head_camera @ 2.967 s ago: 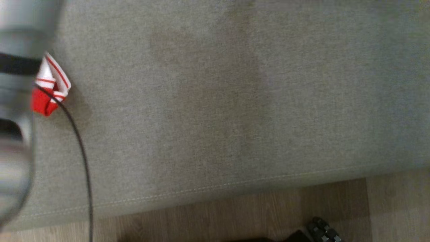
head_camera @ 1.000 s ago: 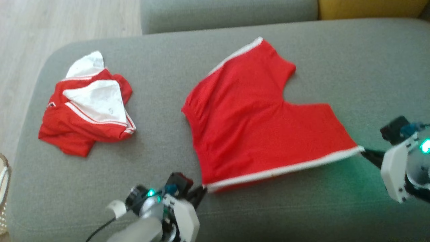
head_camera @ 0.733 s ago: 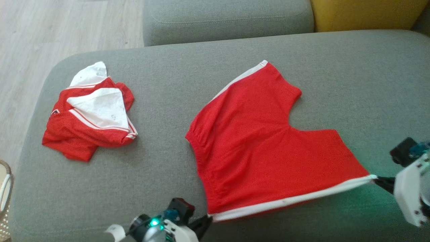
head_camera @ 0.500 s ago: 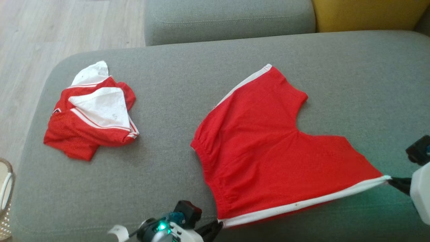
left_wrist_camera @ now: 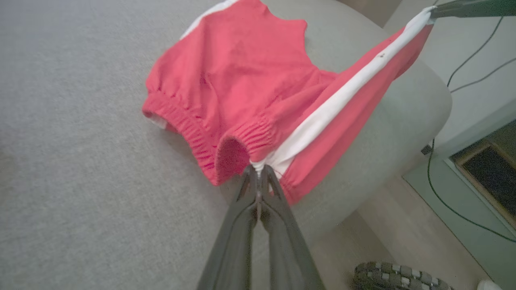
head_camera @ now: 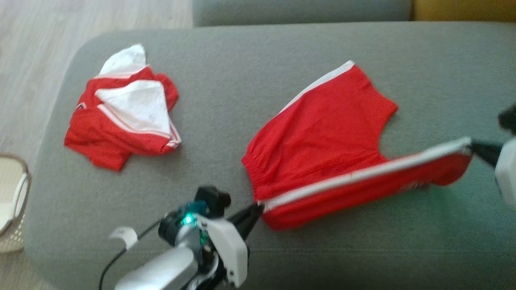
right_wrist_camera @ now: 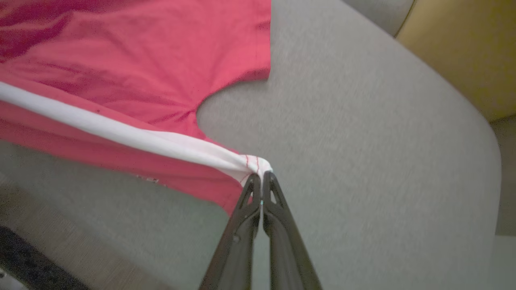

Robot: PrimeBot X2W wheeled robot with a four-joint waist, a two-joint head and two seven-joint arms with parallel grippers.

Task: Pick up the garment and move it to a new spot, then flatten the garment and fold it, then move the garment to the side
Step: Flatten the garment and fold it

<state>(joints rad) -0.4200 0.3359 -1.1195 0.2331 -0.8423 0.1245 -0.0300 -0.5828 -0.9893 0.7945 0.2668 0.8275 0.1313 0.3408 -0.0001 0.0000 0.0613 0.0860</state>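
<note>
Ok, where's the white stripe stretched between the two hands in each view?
Head view: white stripe runs from lower centre up to the right edge, between left hand and right hand.
Left wrist view: from left hand at centre diagonally up to the top right.
Right wrist view: from the left edge down to right hand at centre.
Shared landmark: the curved notch between the legs of the shorts.

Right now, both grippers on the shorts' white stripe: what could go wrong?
1. The left gripper and right gripper each pinch only a small tip of the white stripe; stretched taut, either end may slip out.
2. The red shorts sag below the stripe and the waistband is bunched, so the fold may land creased.
3. The lifted edge hangs near the cushion edge; laid there, cloth may droop off.
</note>
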